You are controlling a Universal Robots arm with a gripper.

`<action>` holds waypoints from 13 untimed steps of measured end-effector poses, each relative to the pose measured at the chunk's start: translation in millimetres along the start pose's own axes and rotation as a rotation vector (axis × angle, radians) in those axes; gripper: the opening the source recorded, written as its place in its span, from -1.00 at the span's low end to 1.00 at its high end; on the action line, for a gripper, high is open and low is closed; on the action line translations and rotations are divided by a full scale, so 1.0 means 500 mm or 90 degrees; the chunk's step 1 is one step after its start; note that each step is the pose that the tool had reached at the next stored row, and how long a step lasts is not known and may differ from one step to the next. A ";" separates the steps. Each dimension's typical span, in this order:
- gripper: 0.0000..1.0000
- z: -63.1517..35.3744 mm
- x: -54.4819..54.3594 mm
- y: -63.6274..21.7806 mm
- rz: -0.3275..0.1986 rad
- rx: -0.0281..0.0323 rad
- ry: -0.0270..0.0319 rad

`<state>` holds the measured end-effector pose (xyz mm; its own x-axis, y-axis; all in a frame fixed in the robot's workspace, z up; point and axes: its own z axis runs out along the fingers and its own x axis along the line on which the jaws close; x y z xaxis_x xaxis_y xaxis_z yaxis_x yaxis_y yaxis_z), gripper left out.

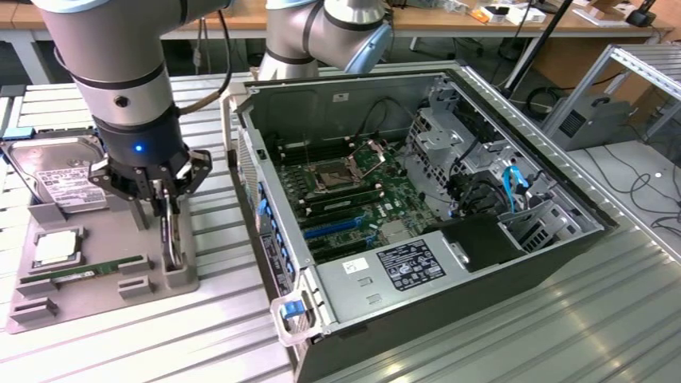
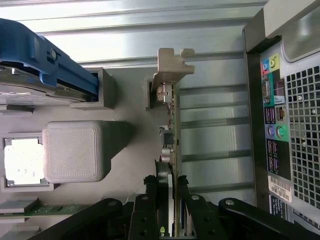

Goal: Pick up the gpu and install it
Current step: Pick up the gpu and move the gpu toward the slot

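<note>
the gpu (image 1: 171, 243) is standing on its long edge in a slot of the grey holder (image 1: 107, 291), on the holder's side nearest the case (image 1: 319, 96). its lower edge is sitting down in that slot, so it is not yet lifted clear. standing it upright is leaving both flat faces bare and the top edge free, which suits a grip from straight above. the arm is hanging vertically over it for that reason.

the gripper (image 1: 165, 209) is straddling the card across its thickness. in the wrist view the gripper (image 2: 166, 181) is showing one finger on each face, toward the end away from the bracket (image 2: 170, 67). the pads appear to be pressing against the card, so i am judging the pincer as clenched on the gpu rather than released. a notched post of the holder (image 2: 130, 150) is bracing the bracket end, probably to keep the card from tipping.

the hard drive (image 1: 59, 179), cpu (image 1: 53, 249) and memory stick (image 1: 96, 270) are lying in their own pockets, apart from the fingers. the case is lying on its side with its open face up, so the board inside is facing upward.

from above the gpu (image 2: 173, 125) is showing as a thin straight line of board. small parts are jutting from one face, and a pale silver bracket with a bent tab is capping one end. from the exterior view it is looking dark and slim.
</note>
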<state>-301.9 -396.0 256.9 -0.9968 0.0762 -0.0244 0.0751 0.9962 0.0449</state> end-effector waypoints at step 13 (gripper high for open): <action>-0.47 -0.036 -0.001 0.002 0.000 -0.0038 0.0003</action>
<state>-301.9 -396.0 275.1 -0.9968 0.0763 -0.0240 0.0751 0.9959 0.0508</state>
